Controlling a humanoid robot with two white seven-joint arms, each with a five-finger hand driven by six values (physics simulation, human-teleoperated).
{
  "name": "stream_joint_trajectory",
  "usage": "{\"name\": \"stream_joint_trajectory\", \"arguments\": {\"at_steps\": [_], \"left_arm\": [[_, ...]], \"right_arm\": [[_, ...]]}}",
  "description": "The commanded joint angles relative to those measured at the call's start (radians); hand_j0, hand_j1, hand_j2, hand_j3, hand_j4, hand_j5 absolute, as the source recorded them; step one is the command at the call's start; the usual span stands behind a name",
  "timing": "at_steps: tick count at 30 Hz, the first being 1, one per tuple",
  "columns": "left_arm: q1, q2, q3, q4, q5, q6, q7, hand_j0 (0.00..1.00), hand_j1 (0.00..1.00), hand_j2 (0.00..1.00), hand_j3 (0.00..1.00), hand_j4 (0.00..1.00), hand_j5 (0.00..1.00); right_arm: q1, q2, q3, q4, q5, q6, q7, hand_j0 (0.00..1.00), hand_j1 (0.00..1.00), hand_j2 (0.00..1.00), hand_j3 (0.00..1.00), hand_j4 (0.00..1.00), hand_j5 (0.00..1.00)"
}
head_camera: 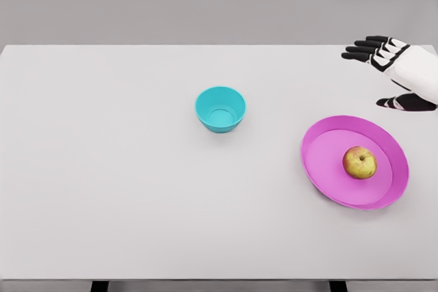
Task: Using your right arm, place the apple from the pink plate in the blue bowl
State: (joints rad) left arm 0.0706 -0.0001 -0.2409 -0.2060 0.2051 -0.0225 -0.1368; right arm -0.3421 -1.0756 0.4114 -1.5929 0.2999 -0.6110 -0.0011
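sitting on the plate (321, 162), right of its middle: the apple (359, 163). hovering at one o'clock from it, near the table's (102, 189) far right edge: the right hand (391, 73), fingers spread, gripping nothing. standing at ten o'clock from the plate, well apart: the bowl (220, 109), with bare tabletop lying between.

Right hand (400, 73) enters from right edge, raised; fingers (366, 49) spread, relaxed, holding nothing; thumb apart below.

Bright, even, sharp; faint soft shadows.
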Motion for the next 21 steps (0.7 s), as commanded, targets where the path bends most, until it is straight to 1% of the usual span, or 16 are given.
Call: {"name": "stream_joint_trajectory", "arguments": {"at_steps": [1,3,5,6,7,9,10,12,16,17,20,21], "left_arm": [[0.000,0.000,0.000,0.000,0.000,-0.001,-0.001,1.00,1.00,1.00,1.00,1.00,1.00],[0.000,0.000,0.000,0.000,0.000,-0.001,-0.001,1.00,1.00,1.00,1.00,1.00,1.00],[0.000,0.000,0.000,0.000,0.000,-0.001,-0.001,1.00,1.00,1.00,1.00,1.00,1.00],[0.000,0.000,0.000,0.000,0.000,-0.001,-0.001,1.00,1.00,1.00,1.00,1.00,1.00],[-0.002,0.000,0.000,0.000,0.000,-0.001,-0.001,1.00,1.00,1.00,1.00,1.00,1.00],[-0.002,0.000,0.000,0.000,0.000,-0.001,0.000,1.00,1.00,1.00,1.00,1.00,1.00],[0.000,0.000,0.000,-0.001,0.000,-0.001,-0.001,1.00,1.00,1.00,1.00,1.00,1.00],[0.000,0.000,0.000,0.000,0.000,0.001,-0.001,1.00,1.00,1.00,1.00,1.00,1.00],[0.000,0.000,0.000,0.000,0.000,-0.001,0.000,1.00,1.00,1.00,1.00,1.00,1.00],[0.000,0.000,0.000,-0.001,0.000,-0.001,0.000,1.00,1.00,1.00,1.00,1.00,1.00],[0.000,0.000,0.000,-0.001,0.000,-0.001,-0.001,1.00,1.00,1.00,1.00,1.00,1.00],[0.000,0.000,0.000,0.000,0.000,-0.001,0.000,1.00,1.00,1.00,1.00,1.00,1.00]], "right_arm": [[0.000,-0.003,0.000,0.002,-0.007,0.000,0.000,1.00,1.00,1.00,1.00,1.00,1.00],[0.002,-0.012,-0.005,0.001,-0.007,0.000,0.000,1.00,1.00,1.00,1.00,1.00,1.00],[0.008,-0.043,-0.016,-0.005,-0.008,0.000,-0.005,1.00,1.00,1.00,1.00,1.00,1.00],[0.020,-0.056,-0.043,0.002,-0.008,0.000,-0.005,1.00,1.00,1.00,1.00,1.00,1.00],[0.035,-0.061,-0.046,0.001,-0.008,0.000,-0.005,1.00,1.00,1.00,1.00,1.00,1.00],[0.067,-0.102,-0.046,-0.007,-0.007,0.000,0.013,1.00,1.00,1.00,1.00,1.00,1.00],[0.071,-0.113,-0.048,-0.007,-0.007,0.000,0.055,1.00,1.00,1.00,1.00,1.00,1.00],[0.071,-0.113,-0.074,-0.005,-0.007,0.000,0.245,1.00,1.00,1.00,1.00,1.00,1.00],[0.071,-0.110,-0.101,-0.009,-0.010,0.000,0.435,1.00,1.00,1.00,1.00,1.00,1.00],[0.071,-0.107,-0.109,-0.009,-0.010,0.000,0.455,1.00,1.00,1.00,1.00,1.00,1.00],[0.080,-0.106,-0.108,-0.007,-0.012,0.000,0.461,1.00,1.00,1.00,1.00,1.00,1.00],[0.097,-0.083,-0.102,0.001,-0.013,0.000,0.487,1.00,1.00,1.00,1.00,1.00,1.00]]}}
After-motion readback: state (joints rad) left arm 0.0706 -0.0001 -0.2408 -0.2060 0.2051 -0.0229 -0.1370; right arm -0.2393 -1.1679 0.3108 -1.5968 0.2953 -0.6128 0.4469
